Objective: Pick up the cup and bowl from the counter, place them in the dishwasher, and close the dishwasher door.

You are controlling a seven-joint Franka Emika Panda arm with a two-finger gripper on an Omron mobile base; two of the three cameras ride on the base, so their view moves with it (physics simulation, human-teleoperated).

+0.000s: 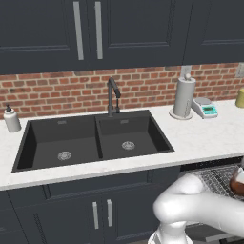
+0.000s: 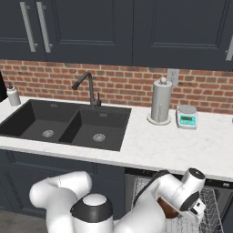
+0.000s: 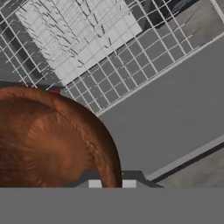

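Observation:
The glossy dark-brown bowl (image 3: 43,144) fills the lower left of the hand view, and my gripper (image 3: 110,183) is shut on its rim. It hangs over the dishwasher's grey wire rack (image 3: 109,52), beside the flat grey open dishwasher door (image 3: 175,118). From the right base view the bowl (image 2: 169,211) peeks out under my hand (image 2: 189,200), above the rack (image 2: 214,205). The bowl (image 1: 237,183) also shows at the right edge over the rack (image 1: 214,174). A red sliver of the cup (image 3: 54,92) shows just past the bowl's rim. The white counter (image 1: 205,138) lies behind.
A black double sink (image 1: 90,140) with a faucet (image 1: 112,95) sits in the counter. A paper-towel roll (image 1: 184,97), a white-and-teal scale (image 1: 206,108) and a pale yellow container (image 1: 240,97) stand at the right; a soap dispenser (image 1: 11,119) stands at the left.

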